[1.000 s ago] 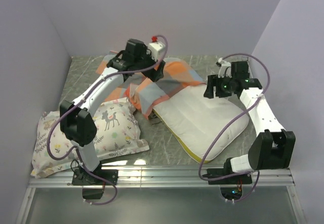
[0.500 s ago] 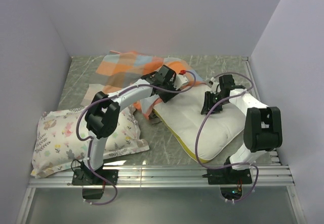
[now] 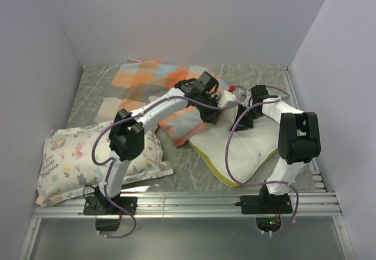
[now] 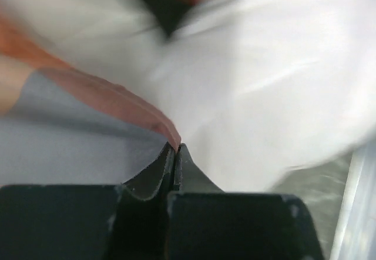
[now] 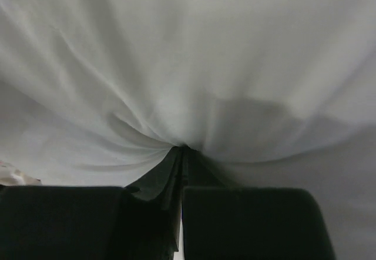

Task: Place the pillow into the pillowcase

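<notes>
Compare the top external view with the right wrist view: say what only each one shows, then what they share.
Only the top external view shows the checked pillowcase spread at the back, the flower-and-deer pillow at the left, the table, and the left gripper down by the pillowcase's near edge. Only the right wrist view shows the right gripper shut, with white cloth puckering into the pinch. Both show the pillow and the right gripper on it.
</notes>
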Controlling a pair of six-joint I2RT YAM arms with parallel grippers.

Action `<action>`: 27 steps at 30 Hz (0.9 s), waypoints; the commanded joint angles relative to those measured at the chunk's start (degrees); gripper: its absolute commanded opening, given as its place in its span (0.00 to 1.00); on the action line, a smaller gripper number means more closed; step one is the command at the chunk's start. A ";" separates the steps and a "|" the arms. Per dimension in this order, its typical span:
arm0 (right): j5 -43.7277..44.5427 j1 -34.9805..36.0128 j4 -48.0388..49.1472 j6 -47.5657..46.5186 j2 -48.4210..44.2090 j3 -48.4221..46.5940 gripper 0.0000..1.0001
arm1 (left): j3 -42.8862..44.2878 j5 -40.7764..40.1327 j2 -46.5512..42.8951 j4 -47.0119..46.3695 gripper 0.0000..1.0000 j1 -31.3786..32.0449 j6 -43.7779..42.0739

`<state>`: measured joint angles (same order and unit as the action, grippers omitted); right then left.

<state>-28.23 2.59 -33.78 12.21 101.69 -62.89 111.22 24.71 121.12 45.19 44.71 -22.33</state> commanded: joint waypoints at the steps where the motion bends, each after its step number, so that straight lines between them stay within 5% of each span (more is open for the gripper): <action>1: -1.30 0.40 5.39 4.66 3.16 -3.46 0.00 | 5.14 22.04 4.03 12.45 0.00 5.56 -3.77; 10: -2.36 0.49 8.82 7.39 0.71 -1.27 0.00 | -4.68 20.82 3.25 5.28 0.00 -0.14 -2.20; 13: -4.11 0.40 7.43 5.73 -0.17 -2.05 0.00 | -6.72 16.70 2.10 0.97 0.14 -0.06 -0.71; 16: -3.42 -0.04 -0.39 -3.74 -4.38 -6.01 0.27 | -4.88 15.45 -0.09 -1.32 0.43 -3.47 6.22; 17: -2.98 -0.30 -1.63 -8.82 -6.57 -6.53 0.52 | -5.05 17.81 -3.23 -2.90 0.47 -5.23 11.99; 18: -2.02 -0.13 -3.21 -11.30 -11.64 -6.45 0.65 | -6.27 18.53 -5.09 -3.96 0.62 -8.64 13.96; 20: 1.41 1.09 -3.40 -18.60 -17.02 -5.49 0.95 | -7.94 18.80 -10.87 -5.28 0.66 -11.56 15.99; 24: 12.12 13.88 -2.87 -26.35 -27.66 -2.68 0.97 | -17.06 22.57 -19.94 -16.07 0.99 -23.22 29.85; 27: 20.74 26.97 -3.31 -27.85 -30.40 0.48 0.98 | -18.23 20.22 -23.12 -17.24 0.99 -28.69 35.33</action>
<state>-18.00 18.22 -35.03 -8.95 72.79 -65.73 94.48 43.75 102.74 34.17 19.53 2.70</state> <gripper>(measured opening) 0.976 0.991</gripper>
